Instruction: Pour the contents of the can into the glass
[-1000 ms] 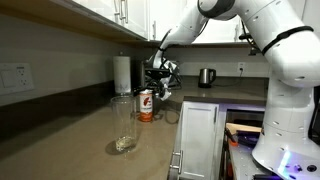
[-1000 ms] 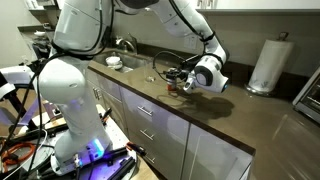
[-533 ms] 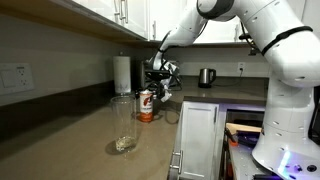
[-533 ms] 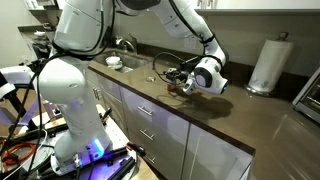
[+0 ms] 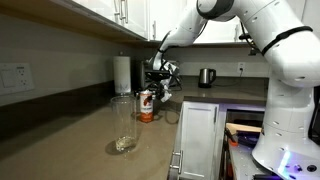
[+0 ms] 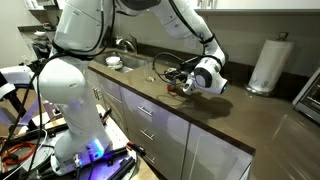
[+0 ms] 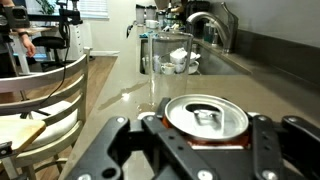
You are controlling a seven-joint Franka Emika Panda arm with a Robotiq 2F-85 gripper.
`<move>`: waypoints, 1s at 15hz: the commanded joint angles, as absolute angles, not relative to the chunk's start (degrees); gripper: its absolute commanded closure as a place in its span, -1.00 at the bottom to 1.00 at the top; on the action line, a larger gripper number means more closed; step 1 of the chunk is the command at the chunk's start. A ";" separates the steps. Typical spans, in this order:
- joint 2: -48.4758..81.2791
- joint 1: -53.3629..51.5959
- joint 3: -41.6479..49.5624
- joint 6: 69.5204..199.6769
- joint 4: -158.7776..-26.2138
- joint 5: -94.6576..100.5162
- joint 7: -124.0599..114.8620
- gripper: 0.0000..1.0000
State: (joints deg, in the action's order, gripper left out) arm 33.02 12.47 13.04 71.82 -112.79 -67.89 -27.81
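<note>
Wrist view shows the gripper (image 7: 200,140) clamped around the drink can (image 7: 205,115), standing upright on the brown countertop (image 7: 120,105) near the tall clear glass (image 7: 160,70); a shallow or off-centre grip may let it slip or tilt when lifted, spilling early.

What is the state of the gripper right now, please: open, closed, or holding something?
The gripper: closed, holding the can, which stands upright between its fingers.
</note>
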 commanded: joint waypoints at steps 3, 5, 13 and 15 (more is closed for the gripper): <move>30.57 11.34 13.91 73.44 -114.94 -68.57 -30.43 0.48; 29.33 10.90 14.18 74.61 -116.09 -68.55 -31.01 0.48; 20.18 7.16 14.23 85.58 -124.18 -68.16 -34.58 0.48; 17.88 6.32 13.64 87.71 -126.02 -68.09 -35.47 0.48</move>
